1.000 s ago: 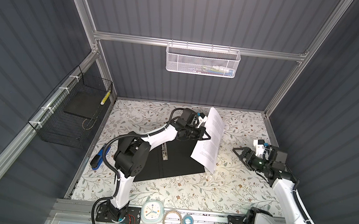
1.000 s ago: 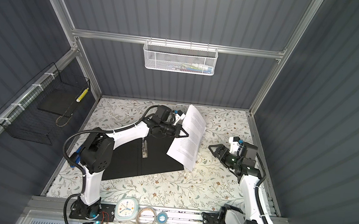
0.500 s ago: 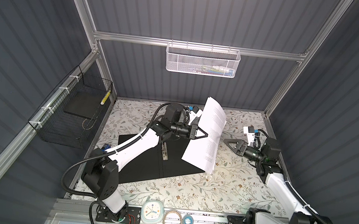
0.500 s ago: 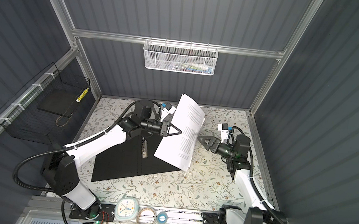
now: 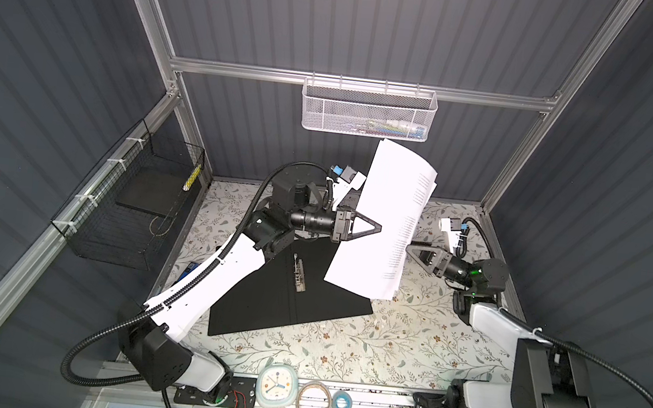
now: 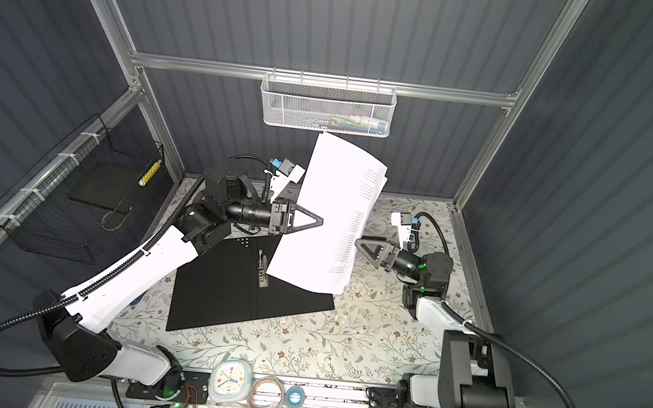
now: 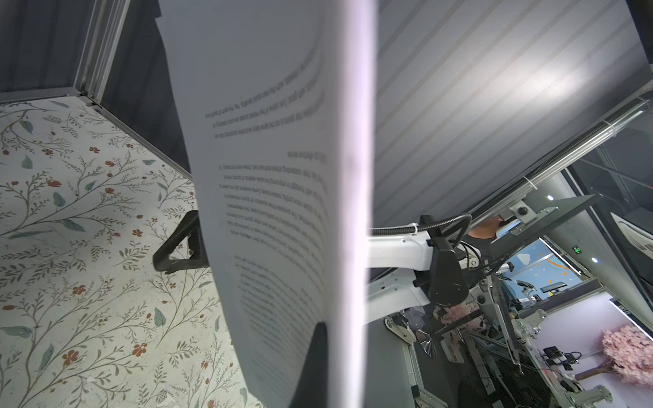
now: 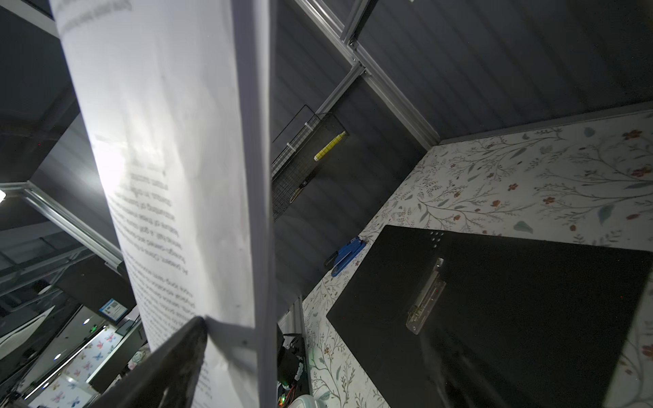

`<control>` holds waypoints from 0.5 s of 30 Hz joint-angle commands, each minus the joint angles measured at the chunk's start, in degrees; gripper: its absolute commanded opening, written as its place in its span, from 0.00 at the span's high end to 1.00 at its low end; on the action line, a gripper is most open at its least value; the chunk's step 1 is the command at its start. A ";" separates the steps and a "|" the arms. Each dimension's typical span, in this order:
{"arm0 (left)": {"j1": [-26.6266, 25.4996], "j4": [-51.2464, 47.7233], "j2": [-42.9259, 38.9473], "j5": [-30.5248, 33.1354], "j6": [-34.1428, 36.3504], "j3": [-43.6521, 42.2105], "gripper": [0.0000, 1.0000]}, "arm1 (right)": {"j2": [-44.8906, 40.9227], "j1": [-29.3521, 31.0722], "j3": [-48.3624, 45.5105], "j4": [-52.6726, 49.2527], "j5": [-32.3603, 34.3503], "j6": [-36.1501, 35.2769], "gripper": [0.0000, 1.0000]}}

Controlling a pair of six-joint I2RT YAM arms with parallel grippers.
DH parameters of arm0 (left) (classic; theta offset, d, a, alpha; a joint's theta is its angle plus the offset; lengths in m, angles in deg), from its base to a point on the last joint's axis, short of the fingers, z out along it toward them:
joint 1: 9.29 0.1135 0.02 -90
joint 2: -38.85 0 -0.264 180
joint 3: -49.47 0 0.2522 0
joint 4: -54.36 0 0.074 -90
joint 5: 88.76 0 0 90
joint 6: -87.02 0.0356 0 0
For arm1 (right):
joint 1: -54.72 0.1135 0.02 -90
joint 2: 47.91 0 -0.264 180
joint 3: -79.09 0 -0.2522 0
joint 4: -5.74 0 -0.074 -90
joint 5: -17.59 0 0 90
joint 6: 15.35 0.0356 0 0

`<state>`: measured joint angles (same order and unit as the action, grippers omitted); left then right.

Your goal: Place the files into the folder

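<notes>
Left claw (image 5: 377, 230) is pressed together on the files (image 5: 387, 220), pinching the stack's long edge about midway. The sheets stand nearly upright in the air, bowed at the top. Facing it from across the sheets, the right claw (image 5: 411, 250) is spread wide. In the right wrist view the stack's opposite edge stands between its jaws, with one finger (image 8: 169, 360) close against the paper. Below the left claw lies the folder (image 5: 263, 302), open flat on the worktop (image 5: 384, 345), black inside up, with its metal clip (image 5: 300, 275) along the spine. The files' lowest corner hangs over the folder leaf nearer the right claw; whether it touches cannot be told. Farther off, past the folder's other leaf, a blue stapler (image 8: 348, 252) lies by the wall.
</notes>
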<state>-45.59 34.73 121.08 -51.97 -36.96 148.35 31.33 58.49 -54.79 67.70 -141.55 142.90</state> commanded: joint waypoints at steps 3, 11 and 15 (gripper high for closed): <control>0.39 -1.44 -0.17 -0.33 -0.07 0.49 1.00 | -1.97 2.73 2.41 9.08 -0.90 1.19 0.06; 0.44 -2.19 0.93 0.52 1.37 0.02 1.00 | -4.85 4.22 2.32 9.02 0.32 2.36 0.06; 0.57 -2.60 0.61 0.43 2.04 0.63 1.00 | -5.36 4.54 2.19 9.06 1.27 3.21 0.08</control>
<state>-45.56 32.65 121.48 -51.29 -36.58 148.24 26.92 62.65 -53.61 74.43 -141.12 145.28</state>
